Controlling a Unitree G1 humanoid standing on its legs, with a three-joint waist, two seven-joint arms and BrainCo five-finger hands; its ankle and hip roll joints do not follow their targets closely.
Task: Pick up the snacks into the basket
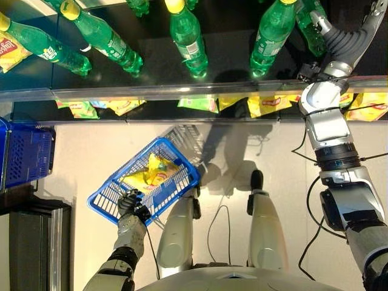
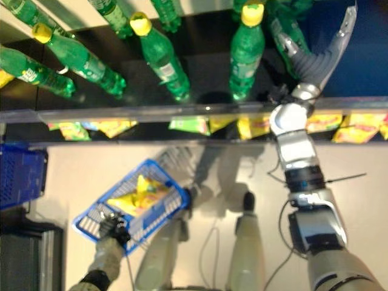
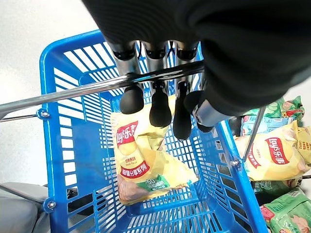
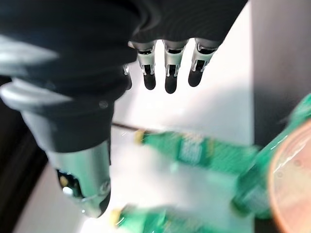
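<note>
My left hand (image 1: 130, 206) hangs low, its fingers (image 3: 160, 104) curled round the metal handle (image 3: 73, 92) of a blue wire basket (image 1: 124, 168). Inside the basket lie yellow chip bags (image 3: 141, 170). More snack bags, yellow (image 1: 267, 104) and green (image 1: 197, 103), sit along the lower shelf behind a clear rail. My right hand (image 1: 373, 18) is raised to the upper shelf among green bottles (image 1: 188, 42), well above the snacks. Its fingers (image 4: 167, 68) are straight and hold nothing.
A clear shelf rail (image 1: 182, 92) runs across in front of the bottles. A second blue basket (image 1: 24, 154) stands at the left, with a dark block (image 1: 36, 242) below it. Yellow (image 3: 272, 155) and green (image 3: 286, 213) bags lie beside the held basket.
</note>
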